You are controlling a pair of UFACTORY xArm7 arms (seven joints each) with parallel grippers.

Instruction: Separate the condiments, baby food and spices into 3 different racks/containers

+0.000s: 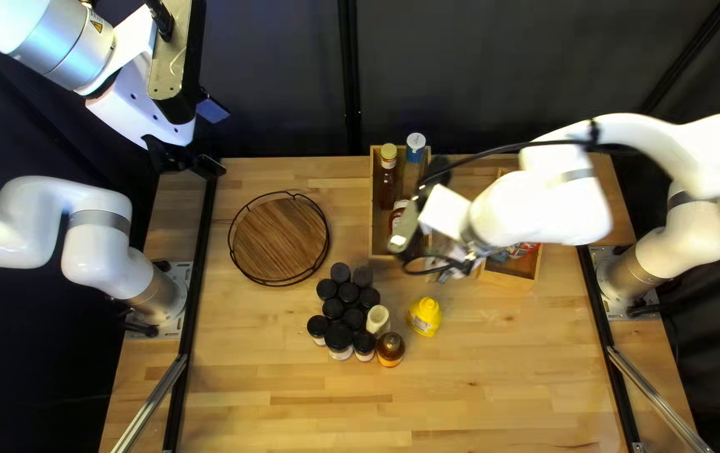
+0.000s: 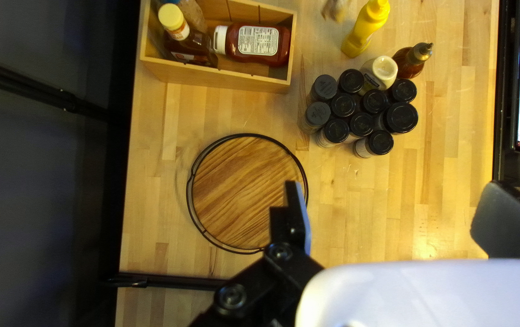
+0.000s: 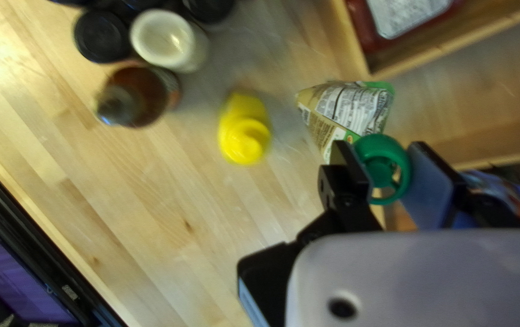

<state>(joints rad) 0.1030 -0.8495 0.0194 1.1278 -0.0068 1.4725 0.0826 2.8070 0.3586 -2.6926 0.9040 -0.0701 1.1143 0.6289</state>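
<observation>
Green plastic makes the hold: my right gripper point(image 3: 384, 160) is clamped on the cap point(image 3: 381, 145) of the pouch point(image 3: 347, 112), which tilts away beside the condiment box point(image 3: 346, 36). Whether its base touches wood I cannot tell.

Its place looks to be the baby food box point(image 1: 512, 280), where packets point(image 3: 502, 188) lie. A round cap is a small grip and the pouch may swing — so go slowly, and clear the rim before lowering. Slide it alongside the packets, let the box take its weight, only then part the fingers. Keep wide of the yellow bottle point(image 3: 245, 139).

My left gripper point(image 2: 393, 191) — fingers apart, holding nothing — can wait.
</observation>
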